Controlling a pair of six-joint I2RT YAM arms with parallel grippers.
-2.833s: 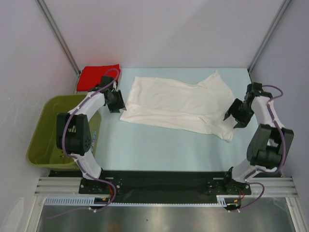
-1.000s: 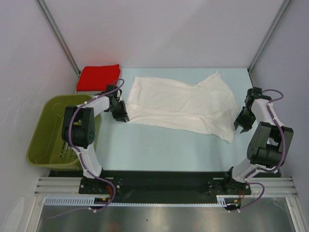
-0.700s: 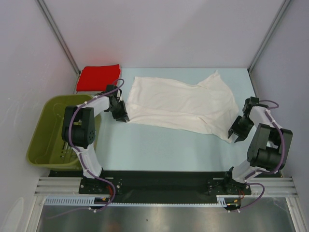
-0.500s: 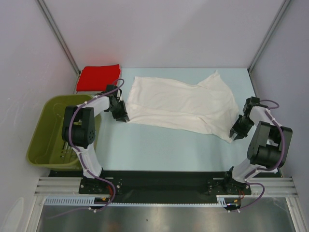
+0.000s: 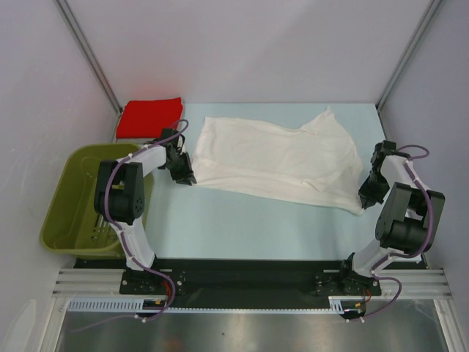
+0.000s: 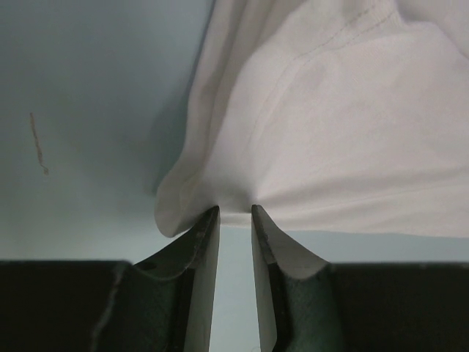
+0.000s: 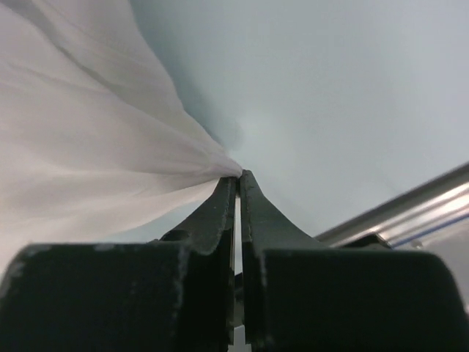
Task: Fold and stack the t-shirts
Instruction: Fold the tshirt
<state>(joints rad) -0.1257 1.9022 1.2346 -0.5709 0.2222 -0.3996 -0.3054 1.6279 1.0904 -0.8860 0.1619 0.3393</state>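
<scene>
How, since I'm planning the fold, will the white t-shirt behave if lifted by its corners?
Probably floppy: the white t-shirt bunches into creases where the right pincer pinches its corner. Likely light: the thin cloth puckers at the left pincer too. Held by two corners, its middle would probably sag.

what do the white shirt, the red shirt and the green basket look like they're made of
white shirt: soft matte knit cloth, probably cotton; it drapes and puckers, and the left wrist view shows a stitched hem.
red shirt: matte cloth lying flat; the weave is too small to tell.
green basket: rigid plastic by the look of it, with smooth moulded walls that hold their shape.
</scene>
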